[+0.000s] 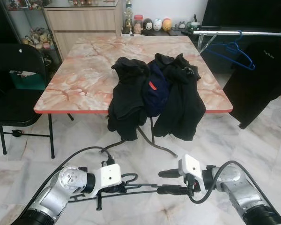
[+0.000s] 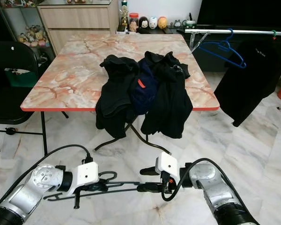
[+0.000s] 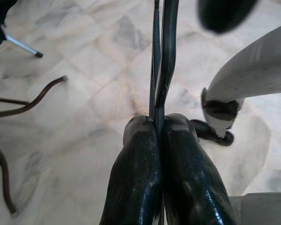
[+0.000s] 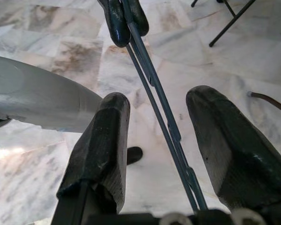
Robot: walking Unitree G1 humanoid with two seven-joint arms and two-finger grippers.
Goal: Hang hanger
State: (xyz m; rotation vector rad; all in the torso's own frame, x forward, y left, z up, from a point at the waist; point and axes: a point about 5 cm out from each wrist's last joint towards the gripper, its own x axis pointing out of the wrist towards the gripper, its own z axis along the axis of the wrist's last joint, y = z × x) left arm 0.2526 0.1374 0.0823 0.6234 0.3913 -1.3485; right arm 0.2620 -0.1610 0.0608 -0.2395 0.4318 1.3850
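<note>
High over the floor, the left gripper (image 3: 160, 136) pinches the hanger (image 1: 131, 190); the right gripper (image 4: 157, 140) gapes around its bar, seemingly ready to take it.

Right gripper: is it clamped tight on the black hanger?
No, the right gripper has its fingers spread apart, with the black hanger running through the gap.

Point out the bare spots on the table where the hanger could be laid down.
The marble table is bare across its left half and along the far edge toward the cabinet. The middle and front right are crowded by the heap of dark clothes draping over the front edge. A narrow strip stays free at the right corner.
</note>
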